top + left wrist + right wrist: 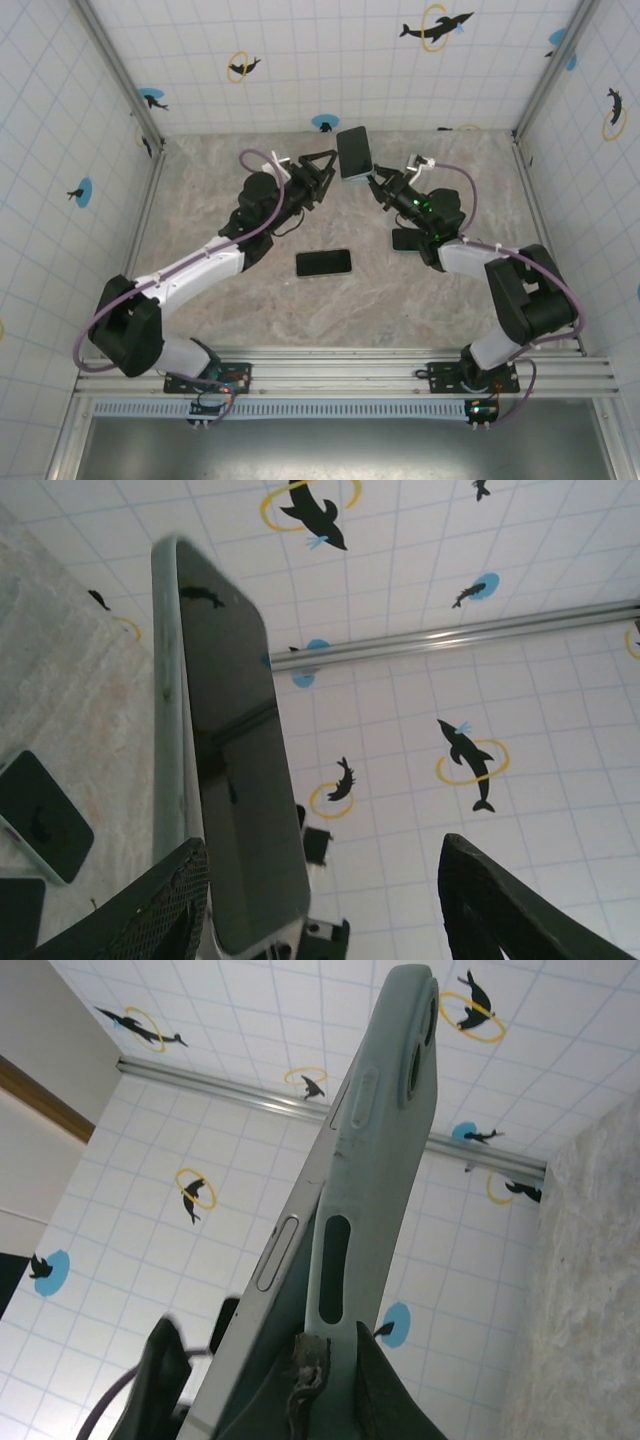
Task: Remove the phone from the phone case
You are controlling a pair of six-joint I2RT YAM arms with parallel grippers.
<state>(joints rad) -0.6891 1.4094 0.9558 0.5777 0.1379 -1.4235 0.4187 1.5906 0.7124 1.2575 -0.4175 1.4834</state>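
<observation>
My right gripper (378, 180) holds the phone case (355, 152) upright above the back of the table, shut on its lower end. In the right wrist view the pale green phone case (385, 1110) rises from between my fingers (395, 1395), and the phone's silver side (290, 1240) stands partly out of the case's rim. My left gripper (330, 175) is open just left of it. In the left wrist view the phone's dark screen (235, 760) and the case's edge (170, 730) stand against my left finger (150, 910), apart from the other finger (510, 900).
A second dark phone (323, 262) lies flat on the marble table (220, 190) in front of both arms, also visible as phone (40, 815) in the left wrist view. Another dark flat object (405, 238) lies under the right arm. Tiled walls enclose the table.
</observation>
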